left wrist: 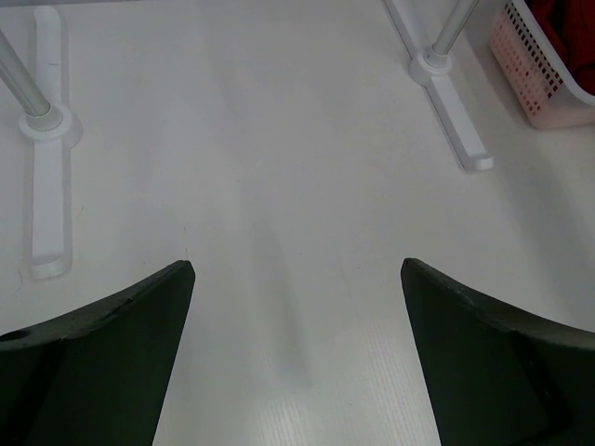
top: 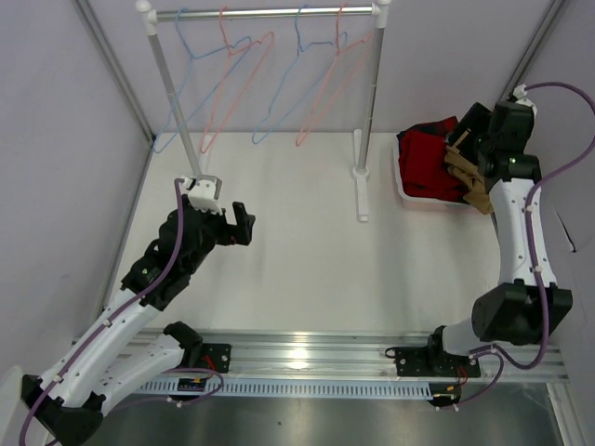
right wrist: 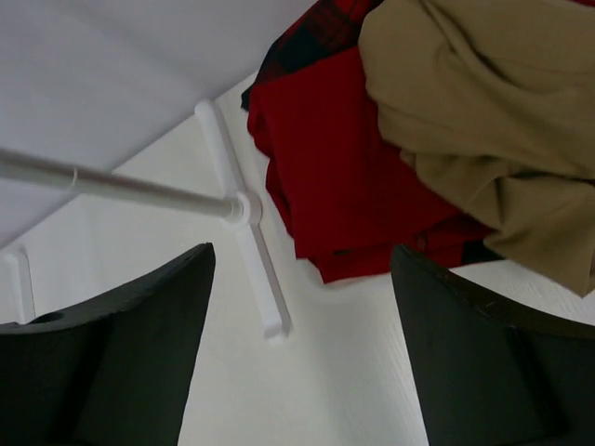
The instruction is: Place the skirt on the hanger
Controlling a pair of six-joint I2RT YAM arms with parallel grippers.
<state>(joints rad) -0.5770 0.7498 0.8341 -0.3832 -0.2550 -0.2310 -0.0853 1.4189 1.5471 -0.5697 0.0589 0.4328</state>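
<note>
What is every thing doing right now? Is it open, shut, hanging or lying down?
Skirt: crumpled on the red cloth in the basket, not held.
Red cloth: bunched up, partly under the skirt.
Pink hangers: hanging on the rail, bare.
Blue hangers: hanging on the rail, bare.
Left pincer: open, empty, above the table.
Right pincer: open, empty, close to the skirt.

Your top cam sits high behind the near edge, looking down across the whole table to the rack. Left wrist cam looks low and forward along the table. Right wrist cam hangs close above the red garment and skirt. All three share the rack's right foot.
</note>
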